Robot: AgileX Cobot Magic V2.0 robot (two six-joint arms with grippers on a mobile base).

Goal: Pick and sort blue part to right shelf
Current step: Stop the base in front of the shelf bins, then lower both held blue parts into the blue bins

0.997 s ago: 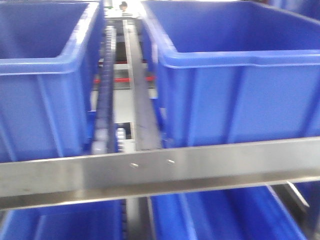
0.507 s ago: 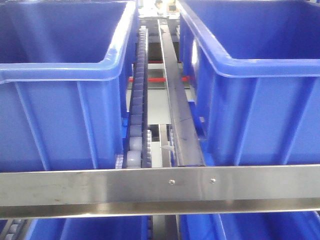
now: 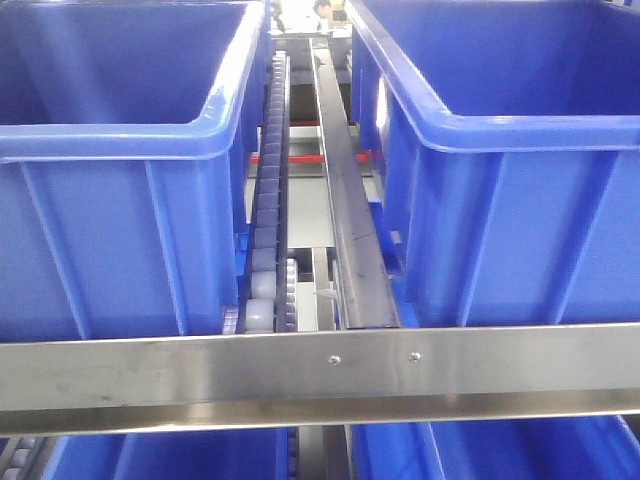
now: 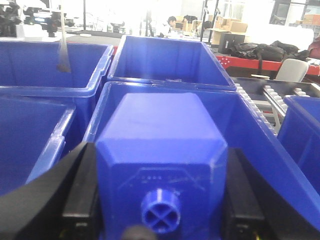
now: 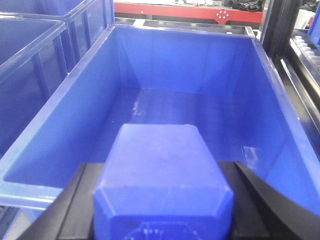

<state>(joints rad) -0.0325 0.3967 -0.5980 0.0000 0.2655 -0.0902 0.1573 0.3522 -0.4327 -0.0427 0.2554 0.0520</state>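
Over an open blue bin (image 5: 190, 55), in the right wrist view: right gripper (image 5: 162, 210) clamped on the blue part (image 5: 160, 170), black fingers (image 5: 80, 200) pressed against both of its flanks. Shows a rectangular body with sloped shoulders toward the camera. Cannot tell the cap's shape, cut off by the lower edge. Hangs above the near end of the bin, clear of the floor and walls.

Seen from the left wrist: left gripper (image 4: 160, 200) closed on a second blue block (image 4: 160, 150), dark pads (image 4: 82, 195) touching its sides. Carries a small round knob (image 4: 161, 210) with a cross moulded in, pointing at the lens. Sits above another blue crate (image 4: 250, 135), with a farther crate (image 4: 160, 55) just behind and one more (image 4: 50, 65) to the left.

From the front camera: neither arm nor either block in sight. Just two large blue totes, left tote (image 3: 120, 220) and right tote (image 3: 510, 230), resting behind a stainless steel rail (image 3: 320, 365) with two screws. Between them, a roller track (image 3: 265, 260) beside a dark divider strip (image 3: 345, 230), both running away from the lens. Below the rail, rims of lower totes (image 3: 170, 455).
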